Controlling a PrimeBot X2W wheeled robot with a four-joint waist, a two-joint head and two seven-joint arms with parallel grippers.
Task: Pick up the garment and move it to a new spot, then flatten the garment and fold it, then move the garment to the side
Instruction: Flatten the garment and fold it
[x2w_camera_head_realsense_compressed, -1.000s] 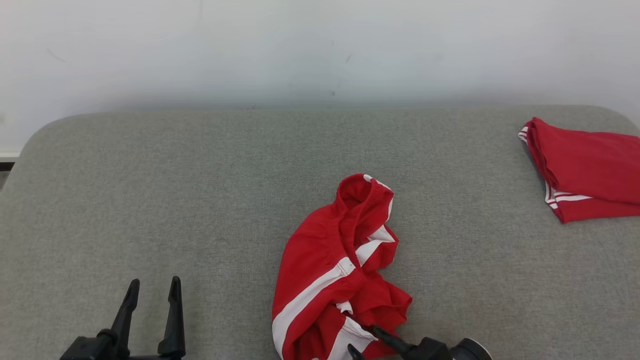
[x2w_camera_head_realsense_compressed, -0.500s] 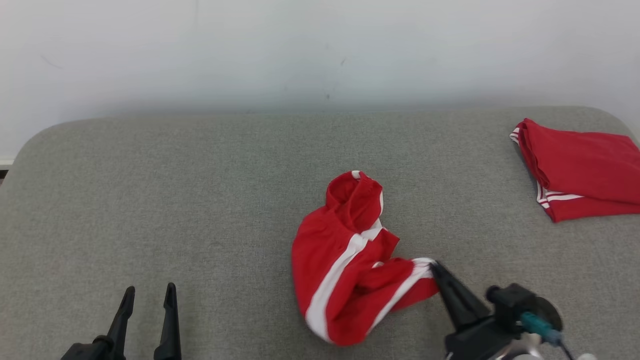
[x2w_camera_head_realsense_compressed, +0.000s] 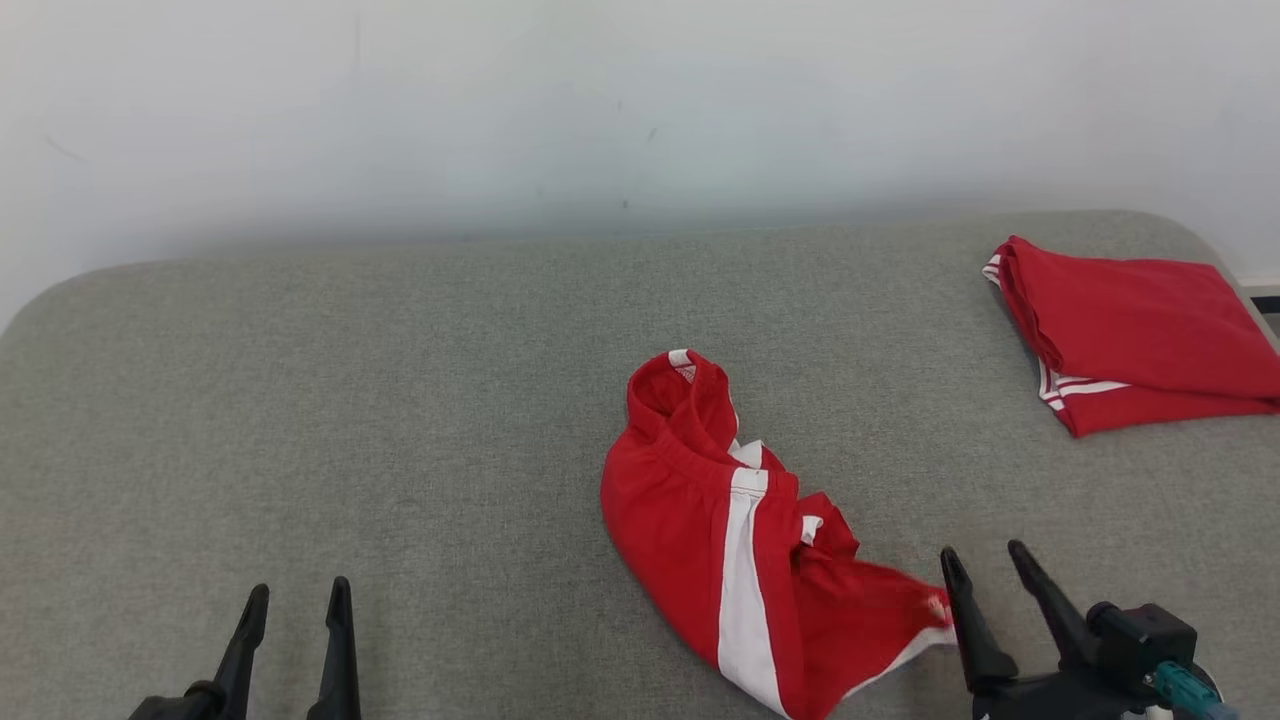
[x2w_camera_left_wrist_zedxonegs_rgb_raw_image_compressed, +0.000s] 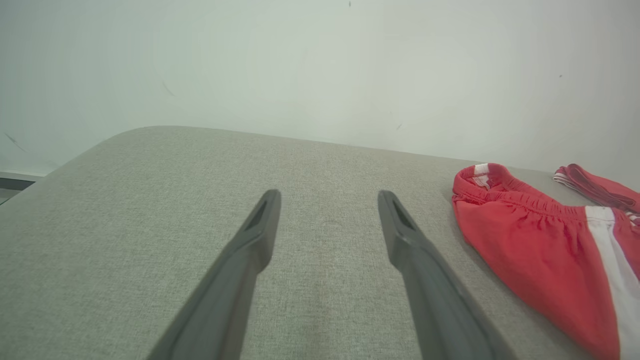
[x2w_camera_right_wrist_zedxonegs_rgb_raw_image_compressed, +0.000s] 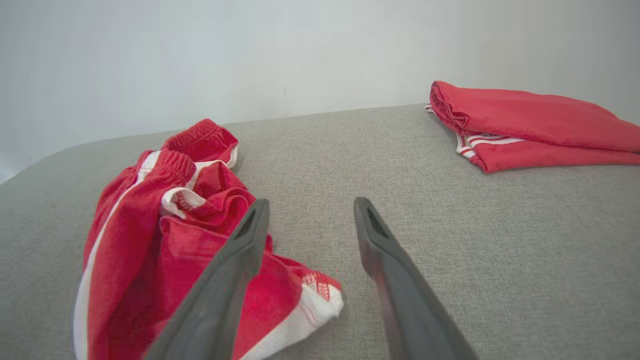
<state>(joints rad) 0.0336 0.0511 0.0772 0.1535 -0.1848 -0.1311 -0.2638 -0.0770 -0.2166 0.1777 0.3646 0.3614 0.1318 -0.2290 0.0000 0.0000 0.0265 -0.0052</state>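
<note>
The garment (x2w_camera_head_realsense_compressed: 735, 535) is a pair of red shorts with a white side stripe, lying crumpled in the middle of the grey padded table (x2w_camera_head_realsense_compressed: 400, 400). Its hem corner (x2w_camera_right_wrist_zedxonegs_rgb_raw_image_compressed: 320, 300) rests just left of my right gripper (x2w_camera_head_realsense_compressed: 985, 565), which stands open at the lower right with nothing between its fingers. In the right wrist view the garment (x2w_camera_right_wrist_zedxonegs_rgb_raw_image_compressed: 150, 240) lies left of that gripper (x2w_camera_right_wrist_zedxonegs_rgb_raw_image_compressed: 310, 207). My left gripper (x2w_camera_head_realsense_compressed: 296, 598) is open at the lower left, well apart from the garment (x2w_camera_left_wrist_zedxonegs_rgb_raw_image_compressed: 540, 240); the left wrist view shows its gap (x2w_camera_left_wrist_zedxonegs_rgb_raw_image_compressed: 329, 200) over bare fabric.
A second red garment (x2w_camera_head_realsense_compressed: 1130, 330), folded with white trim, lies at the table's far right corner; it also appears as the folded pile (x2w_camera_right_wrist_zedxonegs_rgb_raw_image_compressed: 525, 125) in the right wrist view. A pale wall (x2w_camera_head_realsense_compressed: 640, 100) rises behind the table.
My right gripper, shut on the garment's hem half a second ago, dragged it rightward, then let go and opened. The garment now lies stretched toward the lower right. The head camera shifted slightly.
</note>
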